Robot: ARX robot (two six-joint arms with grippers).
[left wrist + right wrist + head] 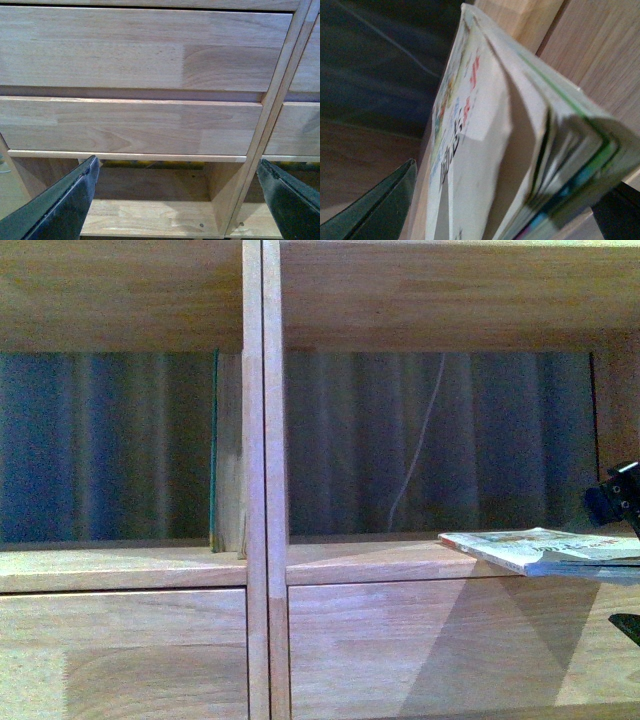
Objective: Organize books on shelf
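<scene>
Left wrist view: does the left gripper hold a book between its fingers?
No, the left gripper is open, and between its fingers only an open wooden compartment shows.

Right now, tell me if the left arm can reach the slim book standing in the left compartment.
Probably yes. The left gripper is open and empty, and the slim book stands alone in its open-fronted compartment. But the gripper faces the drawers below it, and the book hugs the divider.
</scene>
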